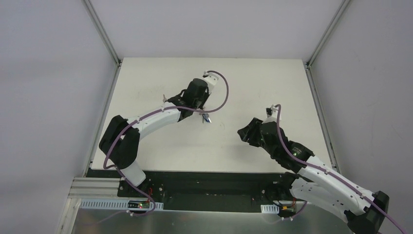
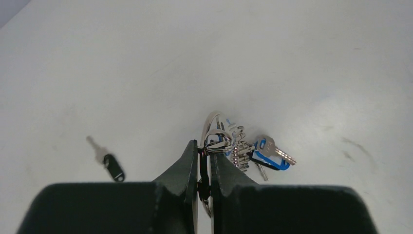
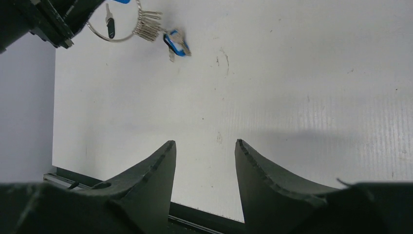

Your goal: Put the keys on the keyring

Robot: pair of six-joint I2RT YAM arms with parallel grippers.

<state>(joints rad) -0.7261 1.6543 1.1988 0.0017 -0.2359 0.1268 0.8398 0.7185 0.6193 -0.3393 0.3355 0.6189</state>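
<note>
My left gripper is shut on the keyring, a thin silver wire ring held edge-on between its fingers well above the table. A bunch of silver keys hangs from the ring, and the blue-headed key hangs at the bunch's right. One loose key with a black head lies apart on the table to the left. In the top view the left gripper is at mid-table over the keys. My right gripper stands open and empty, well clear of the keyring.
The white table is walled by grey panels left, right and behind. Its near edge, a dark rail, shows just below the right fingers. The right gripper hovers right of centre.
</note>
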